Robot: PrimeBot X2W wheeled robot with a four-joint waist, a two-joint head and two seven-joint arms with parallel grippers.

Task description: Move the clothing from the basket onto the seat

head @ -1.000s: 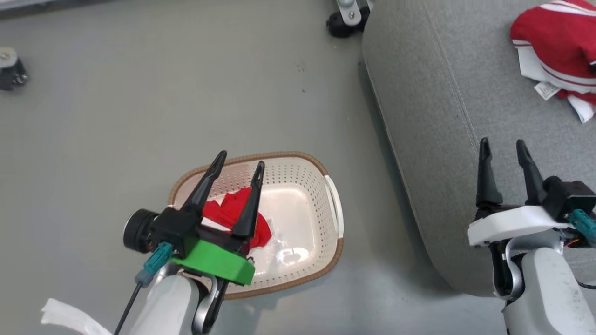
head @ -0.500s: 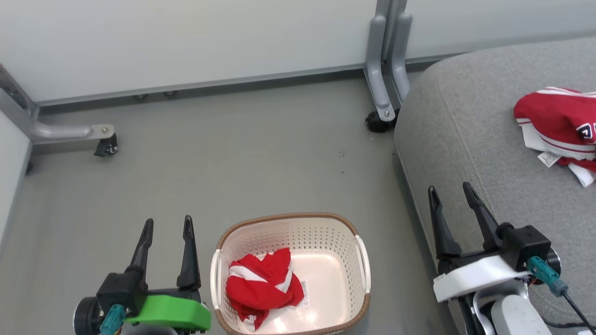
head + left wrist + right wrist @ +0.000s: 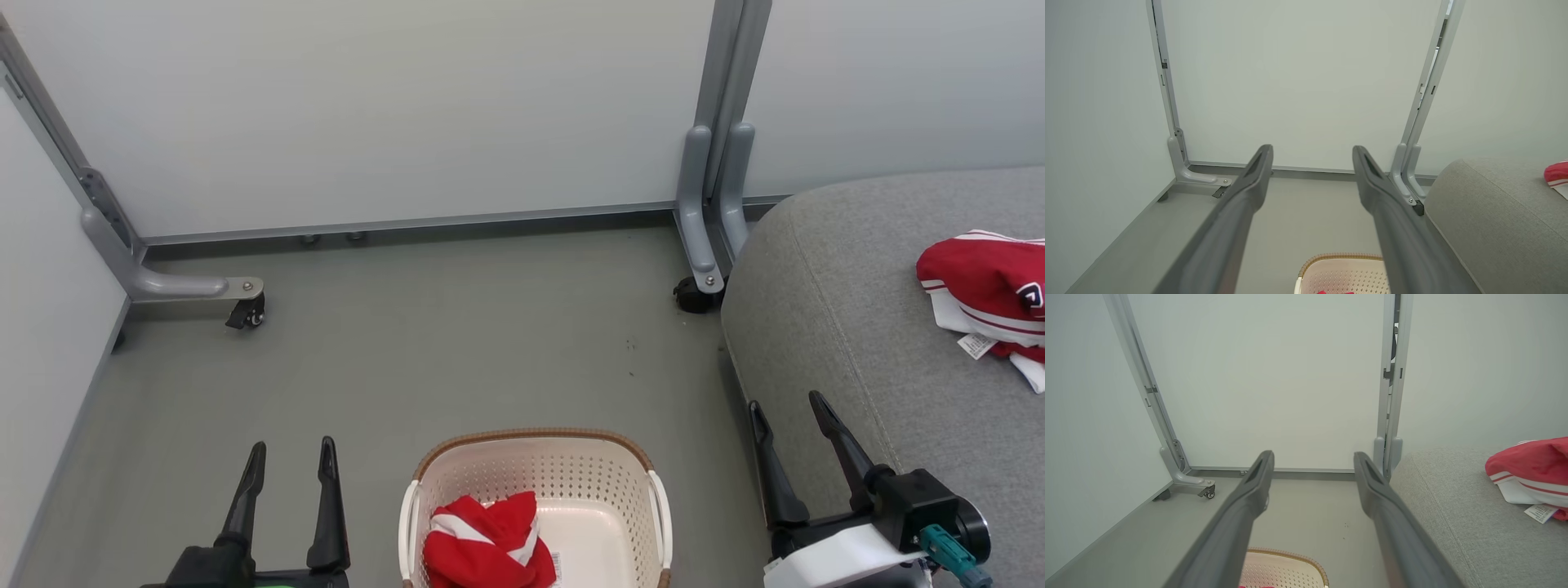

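The cream perforated basket with a brown rim stands on the floor at the bottom centre of the head view. A crumpled red garment with white stripes lies inside it, toward its left side. A second red garment with a white tag rests on the grey seat at the right. My left gripper is open, left of the basket and holding nothing. My right gripper is open too, right of the basket, over the seat's left edge. The basket rim and the seat appear in the wrist views.
White partition panels close off the back, held by grey metal posts with castor feet at the left and beside the seat. A grey floor stretches between the panels and the basket.
The head camera has tilted up, so the whole scene slid down the view. My left gripper has pulled out of the basket to its left side, leaving the red garment inside.
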